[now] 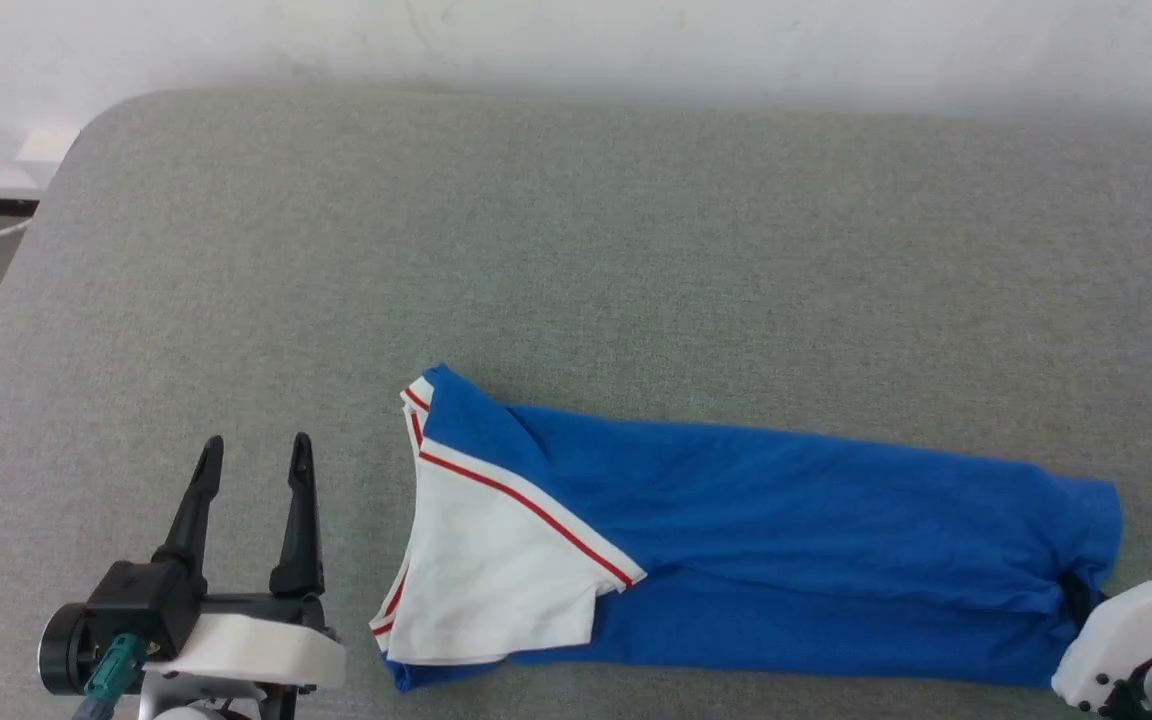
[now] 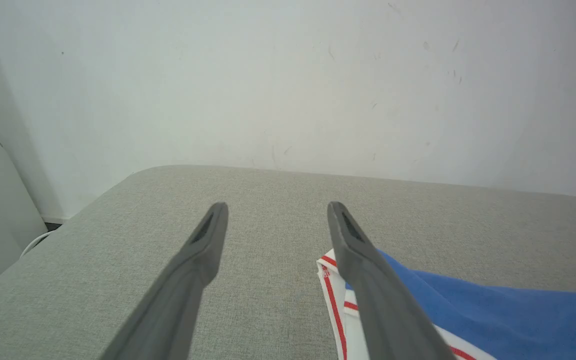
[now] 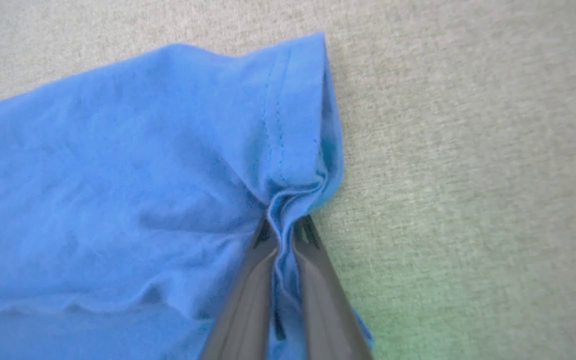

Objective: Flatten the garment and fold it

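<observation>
Garment point(image 1: 786, 500): royal-blue jersey T-shirt, folded lengthwise into a long narrow band. It lies flat on the grey fabric surface point(image 1: 576, 250), in the near half, running from centre out to the right edge and tilted slightly. Collar end is to the left. One white short sleeve point(image 1: 496, 560) lies on top there, edged with red-and-white striped trim point(image 1: 526, 505). The blue body shows shallow wrinkles; no print is visible. At the far right end the stitched hem point(image 3: 278, 125) is bunched into pleats, pinched between the closed fingers of the right gripper point(image 3: 284, 225).
</observation>
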